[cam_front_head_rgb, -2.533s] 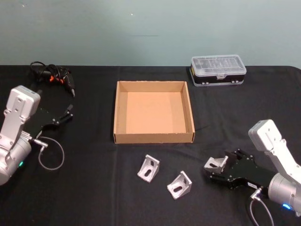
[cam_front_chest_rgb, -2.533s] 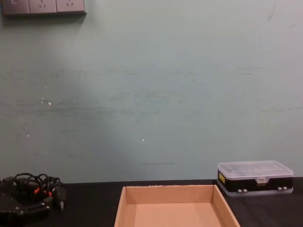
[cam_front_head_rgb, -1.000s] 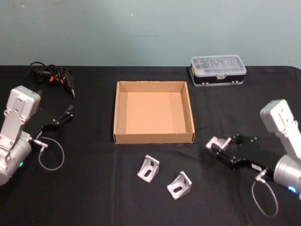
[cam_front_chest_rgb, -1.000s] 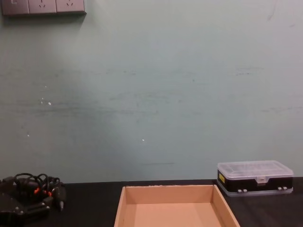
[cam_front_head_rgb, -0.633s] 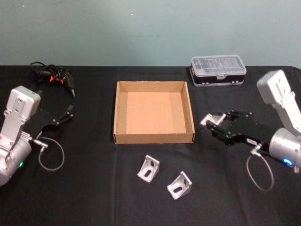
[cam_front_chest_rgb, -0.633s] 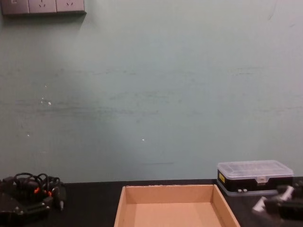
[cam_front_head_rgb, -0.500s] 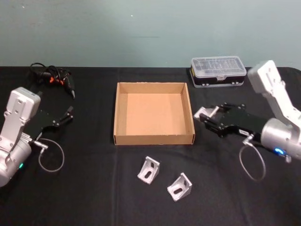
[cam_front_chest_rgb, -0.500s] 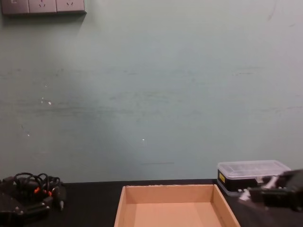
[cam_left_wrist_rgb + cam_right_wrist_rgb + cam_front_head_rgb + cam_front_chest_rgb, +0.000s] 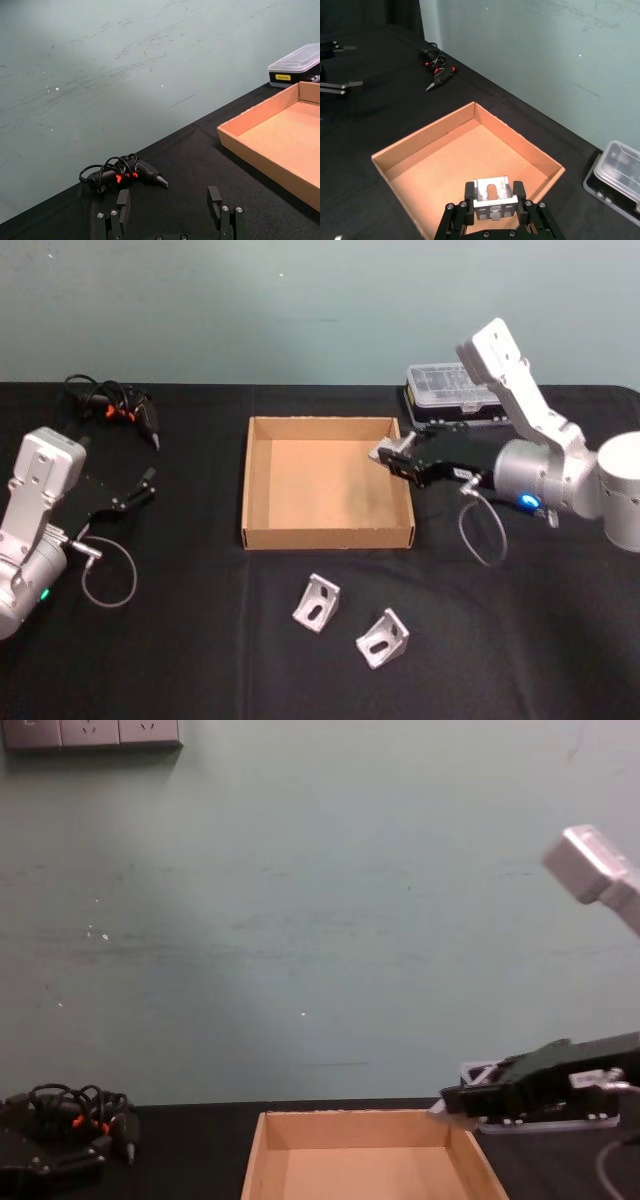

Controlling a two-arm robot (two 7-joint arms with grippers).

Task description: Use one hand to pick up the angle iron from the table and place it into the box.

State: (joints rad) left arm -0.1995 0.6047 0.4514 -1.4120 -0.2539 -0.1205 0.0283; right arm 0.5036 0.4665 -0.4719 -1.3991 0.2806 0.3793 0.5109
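My right gripper (image 9: 392,457) is shut on a silver angle iron (image 9: 386,453) and holds it in the air over the right wall of the tan cardboard box (image 9: 325,534). The right wrist view shows that angle iron (image 9: 493,196) pinched between the black fingers, with the box's floor behind it. From the chest, the right gripper (image 9: 452,1100) hangs just over the box's right rim (image 9: 478,1160). Two more angle irons (image 9: 316,601) (image 9: 383,637) lie on the black table (image 9: 180,640) in front of the box. My left gripper (image 9: 147,484) rests open at the left; its fingers (image 9: 123,204) stand apart.
A clear-lidded black plastic case (image 9: 450,390) sits at the back right, behind my right arm. A black tool with coiled cable (image 9: 112,405) lies at the back left. A loop of cable (image 9: 105,575) hangs beside my left arm.
My right gripper has carried the angle iron up, left and away from me, from near the table's front right to over the box's right wall. The left arm stayed put.
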